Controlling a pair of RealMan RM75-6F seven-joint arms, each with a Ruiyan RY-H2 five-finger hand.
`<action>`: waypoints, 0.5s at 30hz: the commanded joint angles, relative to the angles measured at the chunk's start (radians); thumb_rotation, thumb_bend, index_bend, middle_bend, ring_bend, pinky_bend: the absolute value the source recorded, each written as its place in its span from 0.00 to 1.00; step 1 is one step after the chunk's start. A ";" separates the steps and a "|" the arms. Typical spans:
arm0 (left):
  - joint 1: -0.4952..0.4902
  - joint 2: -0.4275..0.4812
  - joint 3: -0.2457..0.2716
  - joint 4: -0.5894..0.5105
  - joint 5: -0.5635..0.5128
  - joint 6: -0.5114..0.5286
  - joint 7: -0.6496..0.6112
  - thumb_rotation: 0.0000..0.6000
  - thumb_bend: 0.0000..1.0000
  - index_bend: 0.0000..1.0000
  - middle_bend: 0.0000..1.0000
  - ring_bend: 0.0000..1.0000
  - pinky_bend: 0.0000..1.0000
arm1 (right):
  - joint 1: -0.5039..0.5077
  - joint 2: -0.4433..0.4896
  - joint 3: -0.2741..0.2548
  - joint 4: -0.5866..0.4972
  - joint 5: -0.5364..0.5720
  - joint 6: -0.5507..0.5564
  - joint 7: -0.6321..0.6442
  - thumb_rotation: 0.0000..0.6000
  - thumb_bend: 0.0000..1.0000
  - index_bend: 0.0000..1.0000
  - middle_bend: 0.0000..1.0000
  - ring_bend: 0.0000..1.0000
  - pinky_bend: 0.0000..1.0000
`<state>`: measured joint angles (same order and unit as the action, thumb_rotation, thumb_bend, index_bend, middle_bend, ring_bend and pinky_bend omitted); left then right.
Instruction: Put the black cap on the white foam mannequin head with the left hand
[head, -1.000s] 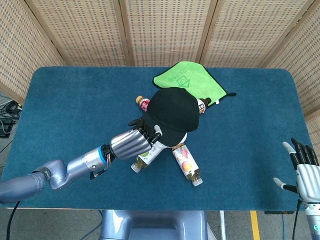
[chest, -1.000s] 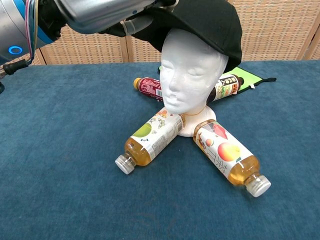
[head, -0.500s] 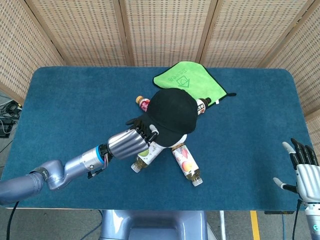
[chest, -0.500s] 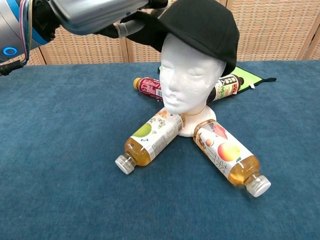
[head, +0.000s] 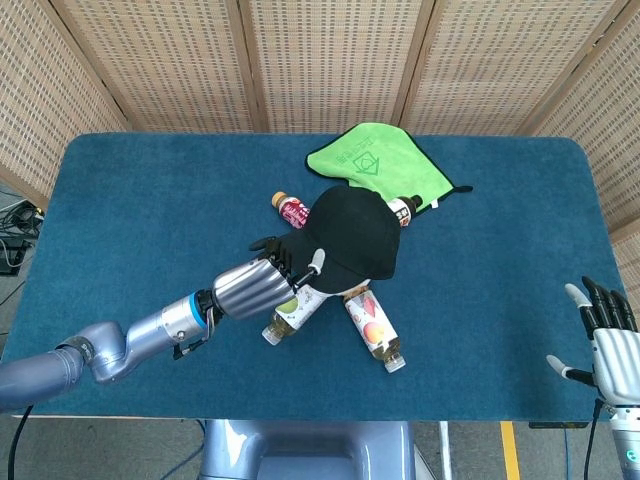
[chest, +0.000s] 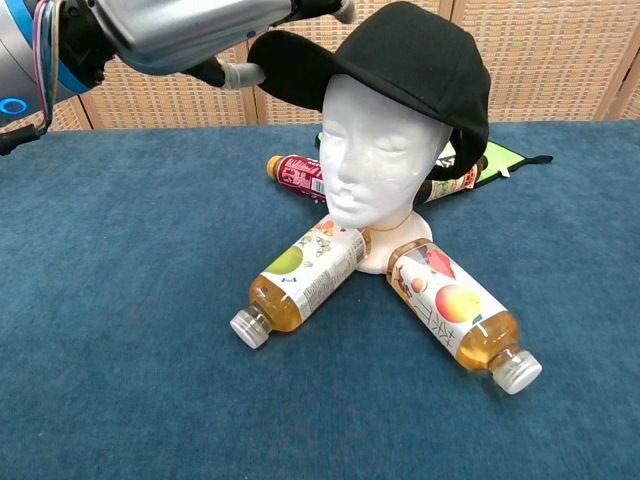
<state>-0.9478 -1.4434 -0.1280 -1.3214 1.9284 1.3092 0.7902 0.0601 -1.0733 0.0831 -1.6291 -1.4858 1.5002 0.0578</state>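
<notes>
The soft, light black fabric cap (chest: 405, 65) is seated on the white foam mannequin head (chest: 375, 150); its stiff brim is gripped by the left hand (head: 262, 283), the best hold. The right hand (head: 608, 335) is held open, empty.

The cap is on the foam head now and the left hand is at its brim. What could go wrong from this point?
The left hand is at the brim of the black cap; pulling away could drag the cap off. The cap sits lower on one side, so it may slide. The mannequin head stands among lying bottles; a tug could tip it onto them.
</notes>
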 joint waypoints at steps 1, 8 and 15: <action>0.003 0.005 0.003 -0.005 0.003 -0.003 0.003 1.00 0.06 0.16 0.87 0.85 0.73 | 0.000 0.000 0.000 0.000 0.000 0.000 0.001 1.00 0.05 0.13 0.00 0.00 0.00; 0.041 0.035 0.014 -0.042 -0.010 0.008 0.005 1.00 0.00 0.03 0.84 0.82 0.71 | 0.000 -0.001 -0.002 0.001 -0.003 -0.001 -0.003 1.00 0.05 0.13 0.00 0.00 0.00; 0.149 0.071 0.026 -0.102 -0.048 0.128 -0.034 1.00 0.00 0.00 0.76 0.75 0.61 | 0.000 -0.002 -0.001 0.002 0.001 -0.002 -0.007 1.00 0.05 0.13 0.00 0.00 0.00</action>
<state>-0.8393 -1.3870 -0.1076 -1.4010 1.9000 1.3920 0.7780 0.0599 -1.0756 0.0819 -1.6275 -1.4854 1.4987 0.0515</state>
